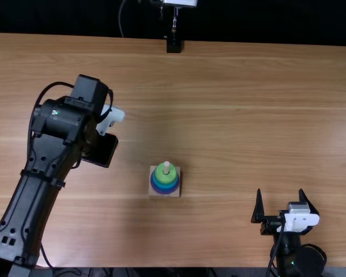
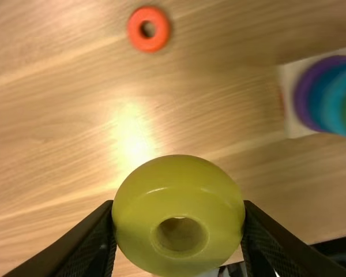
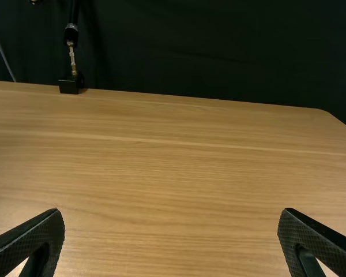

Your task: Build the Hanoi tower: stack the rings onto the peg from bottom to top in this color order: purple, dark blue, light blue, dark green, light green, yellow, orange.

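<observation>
My left gripper [image 1: 109,118] is over the table's left side in the top view, its fingertips hidden beneath the arm. In the left wrist view the left gripper [image 2: 179,216] is shut on the yellow ring [image 2: 179,179], one finger on each side. The peg [image 1: 166,167] rises from its square base [image 1: 154,191], with a light green ring [image 1: 162,177] uppermost above blue rings and a purple ring [image 2: 301,98]. An orange ring [image 2: 161,30] lies flat on the table, apart from the base. My right gripper [image 1: 280,194] stands open at the near right; the right wrist view shows this right gripper [image 3: 171,214] holding nothing.
A black stand [image 1: 173,45] is at the table's far edge [image 1: 248,42]. The left forearm [image 1: 43,170] spans the left side of the table. Bare wood [image 1: 236,115] extends between the ring base and the far edge.
</observation>
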`<state>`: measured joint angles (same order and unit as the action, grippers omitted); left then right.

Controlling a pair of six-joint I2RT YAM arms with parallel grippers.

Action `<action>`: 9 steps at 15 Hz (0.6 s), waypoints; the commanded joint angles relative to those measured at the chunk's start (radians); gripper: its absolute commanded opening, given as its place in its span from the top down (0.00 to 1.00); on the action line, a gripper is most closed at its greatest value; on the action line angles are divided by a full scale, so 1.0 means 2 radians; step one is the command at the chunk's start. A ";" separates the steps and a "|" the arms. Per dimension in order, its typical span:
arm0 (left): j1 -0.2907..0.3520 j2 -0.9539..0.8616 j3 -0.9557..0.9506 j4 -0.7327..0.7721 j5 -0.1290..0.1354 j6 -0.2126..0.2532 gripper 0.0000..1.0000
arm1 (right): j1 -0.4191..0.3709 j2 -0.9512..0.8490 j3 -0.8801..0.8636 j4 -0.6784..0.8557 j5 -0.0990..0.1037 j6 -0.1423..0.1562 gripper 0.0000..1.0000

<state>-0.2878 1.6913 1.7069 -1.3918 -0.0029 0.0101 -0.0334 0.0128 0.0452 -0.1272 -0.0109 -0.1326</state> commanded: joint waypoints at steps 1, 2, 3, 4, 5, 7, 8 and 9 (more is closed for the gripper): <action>-0.015 -0.004 0.029 -0.010 0.027 -0.023 1.00 | -0.005 -0.006 -0.015 -0.003 0.001 -0.001 0.00; -0.019 -0.004 0.042 -0.013 0.047 -0.032 1.00 | -0.005 -0.006 -0.015 -0.004 0.001 -0.001 0.00; -0.026 -0.004 0.052 -0.015 0.055 -0.042 1.00 | -0.005 -0.006 -0.015 -0.003 0.001 -0.001 0.00; -0.046 -0.003 0.063 -0.019 0.056 -0.053 1.00 | -0.005 -0.006 -0.014 -0.003 0.001 -0.001 0.00; -0.069 0.022 0.076 -0.026 0.055 -0.065 1.00 | -0.005 -0.006 -0.015 -0.003 0.001 -0.001 0.00; -0.107 0.047 0.103 -0.027 0.049 -0.085 1.00 | -0.005 -0.006 -0.014 -0.003 0.001 -0.002 0.00; -0.123 0.050 0.106 -0.027 0.047 -0.096 1.00 | -0.005 -0.006 -0.015 -0.003 0.001 -0.001 0.00; -0.135 0.053 0.113 -0.026 0.047 -0.104 1.00 | -0.005 -0.006 -0.014 -0.003 0.001 -0.002 0.00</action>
<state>-0.5510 1.7935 1.8862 -1.4414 0.0864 -0.1593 -0.0338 0.0128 0.0452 -0.1276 -0.0109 -0.1326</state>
